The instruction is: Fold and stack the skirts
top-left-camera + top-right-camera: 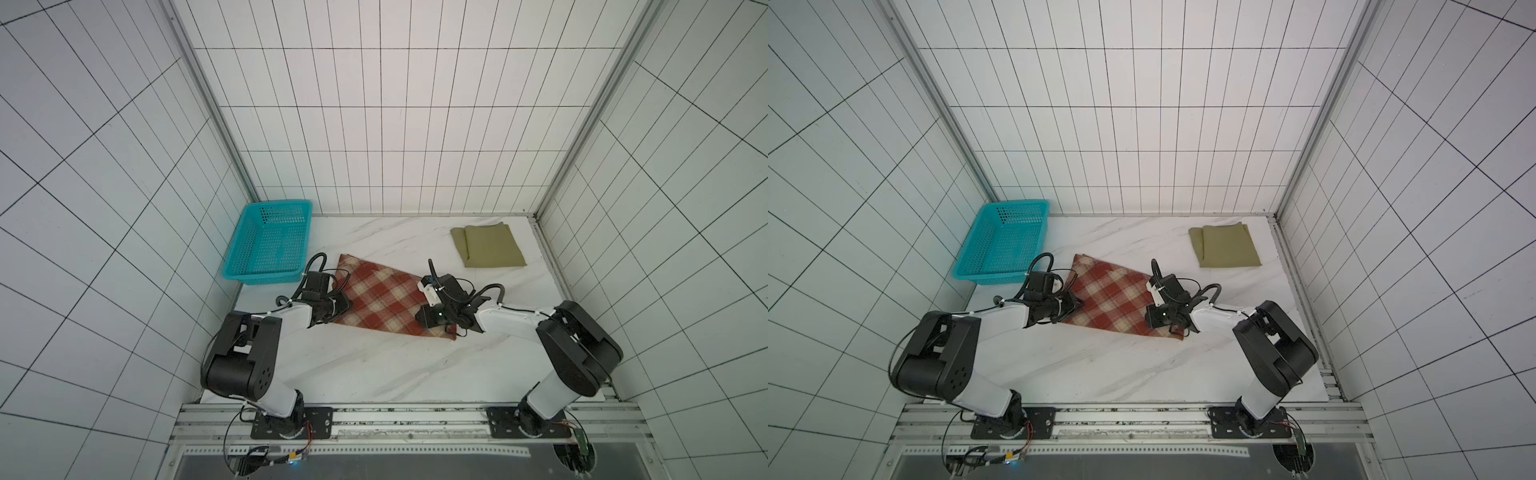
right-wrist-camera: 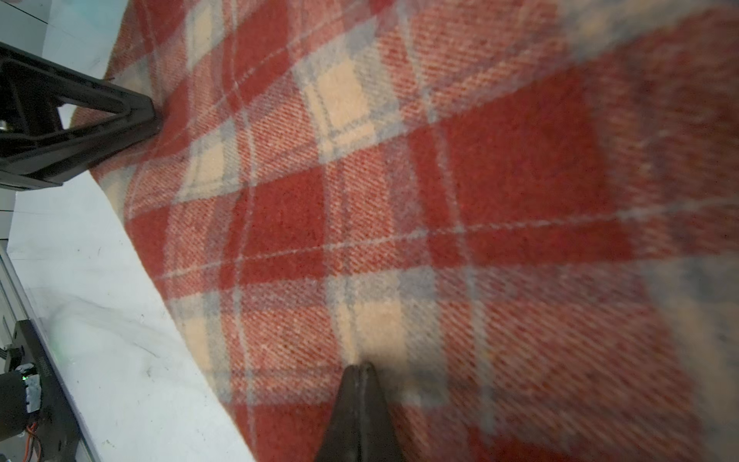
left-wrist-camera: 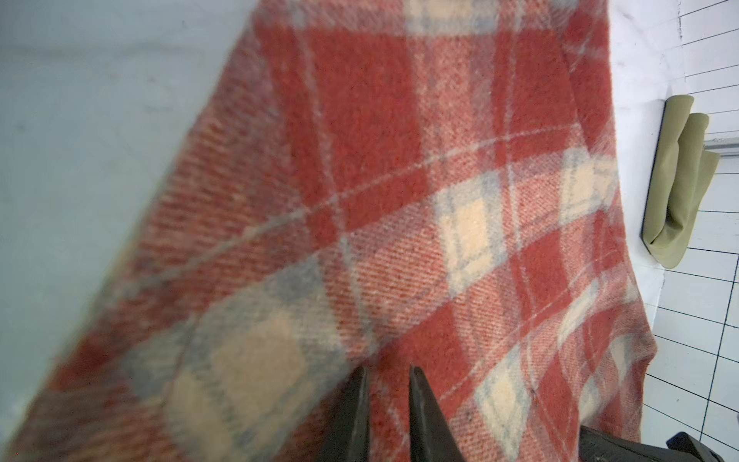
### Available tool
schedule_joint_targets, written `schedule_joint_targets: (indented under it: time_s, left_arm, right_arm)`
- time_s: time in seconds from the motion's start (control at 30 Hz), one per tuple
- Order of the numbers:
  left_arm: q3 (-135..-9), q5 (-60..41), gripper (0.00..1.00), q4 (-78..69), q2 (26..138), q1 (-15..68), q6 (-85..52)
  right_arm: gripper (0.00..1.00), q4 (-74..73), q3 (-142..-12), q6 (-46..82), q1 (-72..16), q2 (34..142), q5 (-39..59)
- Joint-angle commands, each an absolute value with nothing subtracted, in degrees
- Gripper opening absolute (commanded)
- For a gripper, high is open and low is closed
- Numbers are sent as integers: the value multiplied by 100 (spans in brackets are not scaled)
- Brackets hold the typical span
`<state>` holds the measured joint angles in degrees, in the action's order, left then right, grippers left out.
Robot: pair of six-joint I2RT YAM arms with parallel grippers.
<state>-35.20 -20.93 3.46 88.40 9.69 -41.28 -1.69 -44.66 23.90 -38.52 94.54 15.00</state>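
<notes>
White marbled surface (image 1: 374,365): red-and-cream plaid cloth skirt (image 1: 382,301) spread centrally, olive-khaki smooth cloth skirt (image 1: 490,245) folded far right.
Left gripper (image 3: 386,370) jaws slightly apart, pinching plaid edge; right gripper (image 2: 362,366) jaws closed, tips touching plaid.

White grid-tiled walls (image 1: 395,124) around a pale marbled tabletop (image 1: 374,365).

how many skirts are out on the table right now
2. The plaid skirt lies spread in the middle; the olive skirt sits folded at the far right corner. The basket looks empty, so none seems hidden.
</notes>
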Motion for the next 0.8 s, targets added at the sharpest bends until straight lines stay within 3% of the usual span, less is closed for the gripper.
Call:
schedule_joint_targets:
  time_s: [0.0,0.4,0.63,0.77]
  left_arm:
    - [-3256,-1818,20,533,8707,946,-4074]
    - [-2267,-1405,20,909,7270,957,-4337]
    - [-3088,-1197,21,1862,6569,1071,-3962]
    - [-3471,-1200,22,1723,6485,1560,-3943]
  right_arm:
    - [0,-52,-4240,2231,-3891,9626,1452]
    - [0,585,-4556,1836,-4302,9980,1334]
    - [0,624,-4760,1882,-4065,9458,1866]
    - [0,972,-4946,1892,-3786,8820,1776]
